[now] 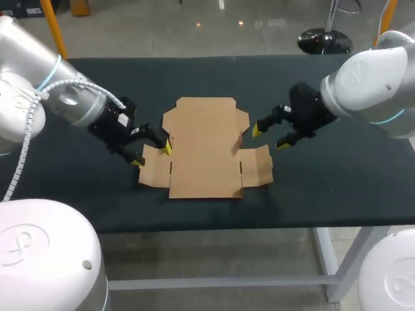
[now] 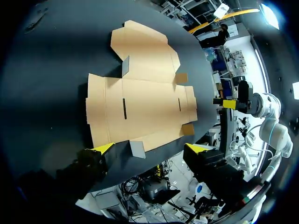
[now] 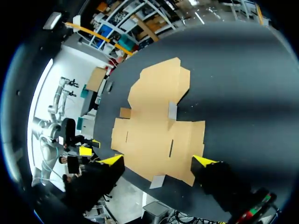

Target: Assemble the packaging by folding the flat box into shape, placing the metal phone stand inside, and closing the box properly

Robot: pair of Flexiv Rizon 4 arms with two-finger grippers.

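A flat brown cardboard box blank (image 1: 206, 149) lies unfolded in the middle of the dark table, with a few small tabs tilted up a little. My left gripper (image 1: 152, 154) hangs open just over the blank's left side flap, and nothing is held between its fingers. In the left wrist view that gripper (image 2: 149, 149) straddles the near edge of the blank (image 2: 140, 98). My right gripper (image 1: 270, 137) stands open by the blank's right edge, above the right flap. Its own view shows the gripper (image 3: 158, 161) wide apart over the blank (image 3: 159, 121). What seems to be the phone stand shows small and grey at the table's left edge in the right wrist view.
The black table (image 1: 324, 188) spreads wide to both sides of the blank and toward its front edge. My right gripper (image 2: 229, 103) shows beyond the blank in the left wrist view, my left gripper (image 3: 85, 150) in the right wrist view.
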